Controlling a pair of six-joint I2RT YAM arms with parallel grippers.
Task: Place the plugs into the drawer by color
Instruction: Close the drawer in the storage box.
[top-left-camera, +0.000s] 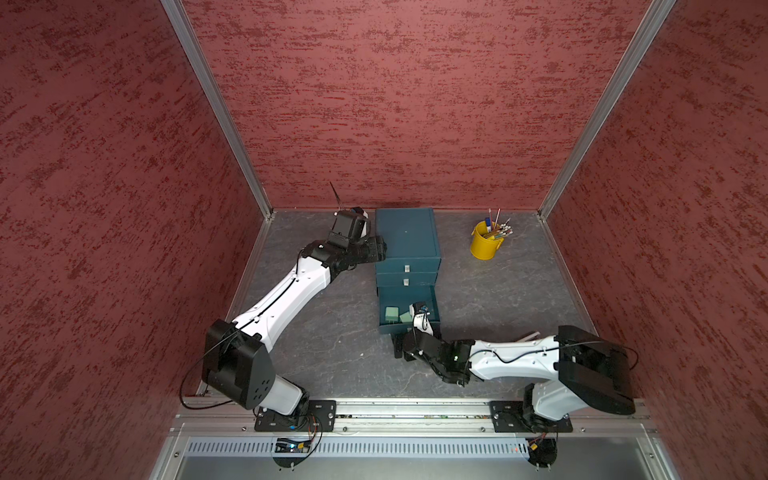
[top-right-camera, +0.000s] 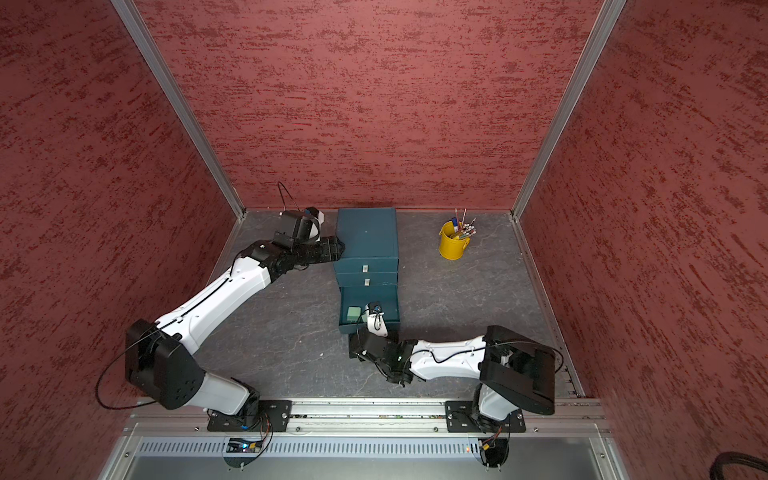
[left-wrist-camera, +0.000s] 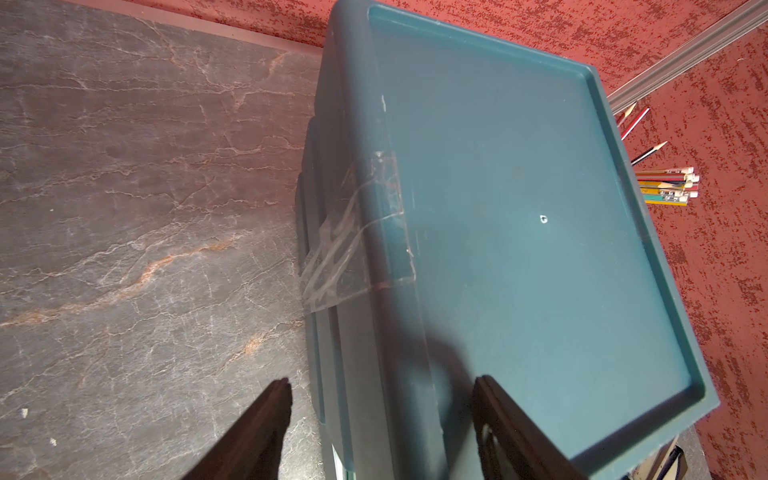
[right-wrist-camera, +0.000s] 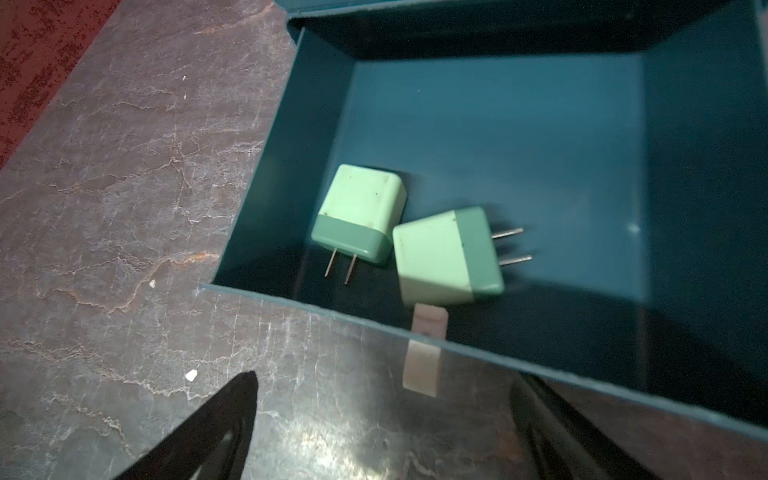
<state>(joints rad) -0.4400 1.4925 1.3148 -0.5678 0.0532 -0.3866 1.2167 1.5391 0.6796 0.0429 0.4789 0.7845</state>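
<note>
**A:** so where are the plugs right now?

**B:** two mint green plugs (right-wrist-camera: 359, 212) lying side by side in the pulled-out bottom drawer (right-wrist-camera: 291, 166) of the drawer chest (top-left-camera: 407, 237), at the desk's (top-left-camera: 332, 332) back edge. The upper two drawers are shut.

**A:** and the grippers?

**B:** right gripper (right-wrist-camera: 382, 376) has its fingers spread wide, holding nothing, just in front of that drawer. Left gripper (left-wrist-camera: 382, 380) is spread too, straddling the chest's top edge. The yellow bucket (top-left-camera: 482, 245) near the back right corner holds pencils, I think.
</note>
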